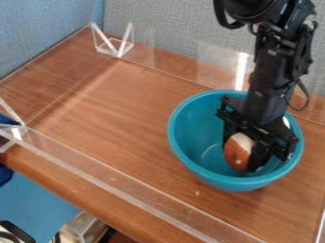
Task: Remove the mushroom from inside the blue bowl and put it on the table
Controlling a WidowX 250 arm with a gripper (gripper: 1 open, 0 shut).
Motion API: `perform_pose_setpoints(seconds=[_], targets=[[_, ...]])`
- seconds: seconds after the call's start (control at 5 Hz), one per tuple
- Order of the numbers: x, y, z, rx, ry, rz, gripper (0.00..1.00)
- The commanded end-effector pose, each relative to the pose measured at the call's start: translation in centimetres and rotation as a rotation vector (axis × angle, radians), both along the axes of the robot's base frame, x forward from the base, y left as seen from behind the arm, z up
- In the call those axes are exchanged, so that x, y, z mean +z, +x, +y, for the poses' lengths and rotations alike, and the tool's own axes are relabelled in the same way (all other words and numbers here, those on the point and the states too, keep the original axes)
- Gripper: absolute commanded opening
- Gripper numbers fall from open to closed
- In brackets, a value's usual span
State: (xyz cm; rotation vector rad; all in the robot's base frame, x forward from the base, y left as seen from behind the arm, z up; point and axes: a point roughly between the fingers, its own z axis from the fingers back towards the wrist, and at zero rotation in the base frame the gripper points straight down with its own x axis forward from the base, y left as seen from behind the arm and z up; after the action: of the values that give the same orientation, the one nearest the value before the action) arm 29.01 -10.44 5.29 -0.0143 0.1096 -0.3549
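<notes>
Moving step: fingers (241,152) pinching mushroom (238,150) inside blue bowl (197,152), lower right; next, probably move lower toward bowl floor.

A single camera looks down at the desk (102,104) from above its near corner, moderately close, facing the far wall.

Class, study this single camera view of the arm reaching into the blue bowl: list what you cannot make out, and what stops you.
- Gripper fingertips: hidden behind the mushroom.
- Mushroom's stem: too small and blurred to separate from the cap.
- Whether the mushroom touches the blue bowl floor: not clear from this angle.
- Arm's upper part: cut off by the top edge.
- Table right side: cut off by the right edge.
</notes>
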Motion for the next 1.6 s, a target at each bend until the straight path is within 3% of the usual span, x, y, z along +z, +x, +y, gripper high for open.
perform_pose_setpoints(seconds=[0.0,0.2,0.8,1.2,1.4], targets=[[2.2,0.3,-1.0,-0.026,-0.025,-0.068,0.0],[2.4,0.3,-1.8,-0.048,-0.034,-0.069,0.0],[0.9,-0.9,-0.5,-0.003,-0.076,-0.06,0.0],[0.3,0.0,-2.0,0.058,-0.094,-0.05,0.0],[-0.8,-0.4,-3.1,0.07,-0.099,-0.04,0.0]])
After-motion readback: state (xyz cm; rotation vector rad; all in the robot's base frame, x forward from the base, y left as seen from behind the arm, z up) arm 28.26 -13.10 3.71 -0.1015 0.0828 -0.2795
